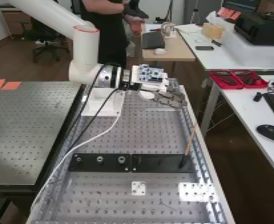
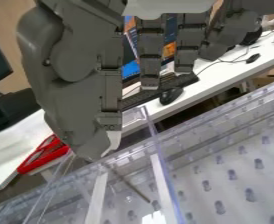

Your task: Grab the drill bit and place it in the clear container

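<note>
Drill bit [image 2: 131,186], a single one, juts slantwise from the tips of the one dark grey hand [image 1: 167,98], whose thumb and a finger are closed in a pinch on its end while two other fingers hang nearly straight, its free end over the one clear container [image 2: 164,167]; whether it touches the container I can't tell. Two black plates [image 1: 152,163] lie end to end on the bench [image 1: 108,192], one bearing three round fittings [image 1: 100,159], the other one upright, slightly tilted wooden stick [image 1: 191,139].

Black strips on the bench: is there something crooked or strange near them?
Perhaps: the thin stick leans at a slant at the right end of the black strips, not upright. No spill stands out there.
</note>
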You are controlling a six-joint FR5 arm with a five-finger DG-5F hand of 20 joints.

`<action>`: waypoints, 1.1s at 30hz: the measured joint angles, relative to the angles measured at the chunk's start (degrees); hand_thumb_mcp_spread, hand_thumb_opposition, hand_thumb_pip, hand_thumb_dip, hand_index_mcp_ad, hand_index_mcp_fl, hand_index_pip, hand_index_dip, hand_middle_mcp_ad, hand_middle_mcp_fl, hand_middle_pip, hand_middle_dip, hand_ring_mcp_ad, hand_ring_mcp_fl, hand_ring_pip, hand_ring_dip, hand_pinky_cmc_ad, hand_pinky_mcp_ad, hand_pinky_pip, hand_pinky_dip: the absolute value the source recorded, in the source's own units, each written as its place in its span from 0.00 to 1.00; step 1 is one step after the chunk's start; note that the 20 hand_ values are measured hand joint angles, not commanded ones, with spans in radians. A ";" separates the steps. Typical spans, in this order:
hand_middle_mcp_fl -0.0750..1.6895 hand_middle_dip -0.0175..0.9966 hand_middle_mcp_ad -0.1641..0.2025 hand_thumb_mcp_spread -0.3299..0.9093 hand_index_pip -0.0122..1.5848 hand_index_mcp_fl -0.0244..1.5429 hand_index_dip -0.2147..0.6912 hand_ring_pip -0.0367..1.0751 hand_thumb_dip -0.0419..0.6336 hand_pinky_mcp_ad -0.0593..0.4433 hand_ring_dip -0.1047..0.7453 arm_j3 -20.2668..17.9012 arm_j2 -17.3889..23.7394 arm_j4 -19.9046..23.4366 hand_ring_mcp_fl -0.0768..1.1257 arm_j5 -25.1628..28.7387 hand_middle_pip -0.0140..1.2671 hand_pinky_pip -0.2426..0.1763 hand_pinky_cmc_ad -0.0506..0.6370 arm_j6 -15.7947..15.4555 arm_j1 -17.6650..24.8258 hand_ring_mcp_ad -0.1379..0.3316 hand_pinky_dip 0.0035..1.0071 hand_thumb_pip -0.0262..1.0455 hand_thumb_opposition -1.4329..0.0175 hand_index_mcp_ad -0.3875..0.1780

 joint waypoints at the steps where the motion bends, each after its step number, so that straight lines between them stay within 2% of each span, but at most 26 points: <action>1: 0.18 0.23 0.67 0.66 0.38 0.48 0.69 0.14 0.56 0.33 0.13 0.03 0.00 -0.06 0.16 0.31 0.12 0.35 0.46 0.00 -0.02 0.67 0.13 0.52 0.36 0.43; 7: 0.17 0.23 0.67 0.63 0.30 0.45 0.69 0.14 0.56 0.33 0.13 0.27 -0.01 -0.41 0.14 -1.65 0.11 0.34 0.46 -0.03 -0.11 0.67 0.13 0.55 0.38 0.43; 11: 0.15 0.23 0.67 0.61 0.26 0.43 0.69 0.14 0.56 0.33 0.13 0.40 0.00 -0.59 0.13 1.02 0.11 0.34 0.46 0.07 -0.06 0.66 0.13 0.55 0.39 0.43; 19: 0.14 0.23 0.68 0.61 0.22 0.43 0.69 0.14 0.56 0.33 0.13 -0.50 1.49 0.65 0.12 0.01 0.11 0.35 0.44 -0.43 -0.30 0.66 0.13 0.58 0.40 0.44; 23: 0.14 0.23 0.67 0.61 0.22 0.43 0.70 0.14 0.56 0.33 0.13 -1.88 4.04 1.68 0.12 0.24 0.11 0.35 0.44 -1.79 -0.49 0.67 0.13 0.58 0.40 0.44; 27: 0.14 0.23 0.67 0.61 0.16 0.44 0.71 0.14 0.56 0.33 0.13 -3.60 7.85 2.54 0.12 -0.65 0.11 0.34 0.44 -3.67 -0.90 0.66 0.13 0.57 0.40 0.44; 31: 0.14 0.23 0.68 0.60 0.10 0.44 0.76 0.14 0.55 0.33 0.13 -4.82 10.59 2.50 0.12 -1.32 0.11 0.34 0.43 -5.15 -1.42 0.67 0.13 0.50 0.41 0.44; 33: 0.14 0.23 0.68 0.58 0.08 0.45 0.80 0.14 0.55 0.33 0.13 -5.53 12.25 2.09 0.12 -1.74 0.11 0.34 0.44 -6.18 -1.78 0.67 0.13 0.50 0.42 0.45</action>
